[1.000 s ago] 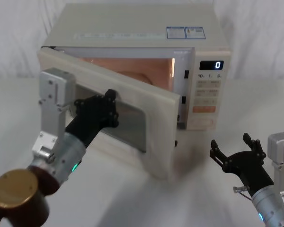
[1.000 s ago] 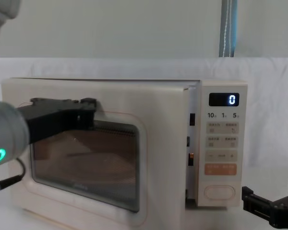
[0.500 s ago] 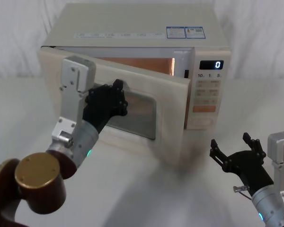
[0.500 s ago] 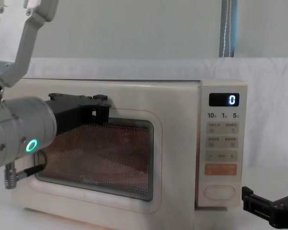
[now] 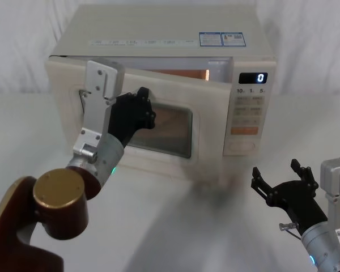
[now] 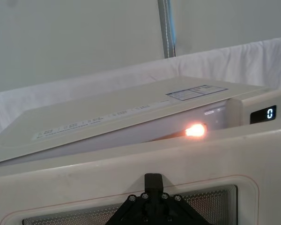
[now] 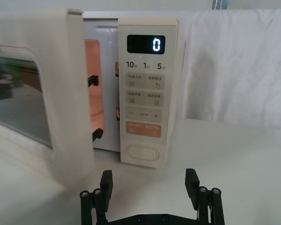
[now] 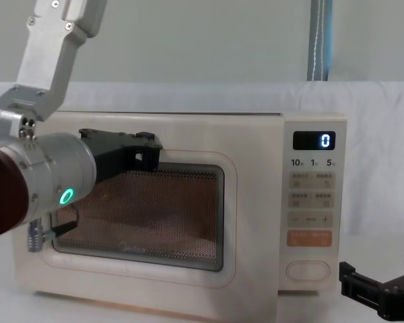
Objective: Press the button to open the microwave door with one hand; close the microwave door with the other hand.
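Observation:
The cream microwave (image 5: pixel 158 28) stands at the back of the table, its display reading 0. Its microwave door (image 5: pixel 209 122) is a narrow gap from closed, and the orange cavity light (image 6: pixel 195 130) glows over its top edge. My left gripper (image 5: pixel 143 105) is shut, with its tip pressed on the door's cream frame, just above the dark window (image 8: pixel 182 208). My right gripper (image 5: pixel 276 170) hovers open and empty over the table, in front of the control panel. The oval cream button (image 7: pixel 143 153) sits at the panel's bottom, beyond my right gripper (image 7: pixel 149 185) and apart from it.
An orange rectangular key (image 7: pixel 143 129) lies just above the button. White cloth covers the table (image 5: pixel 175 226) and hangs behind the microwave. A blue-grey strap (image 8: pixel 320 40) hangs at the back. There is free table room in front of the microwave.
My left gripper has pushed the door from well ajar to almost closed, travelling toward the microwave with it. The right arm has not moved.

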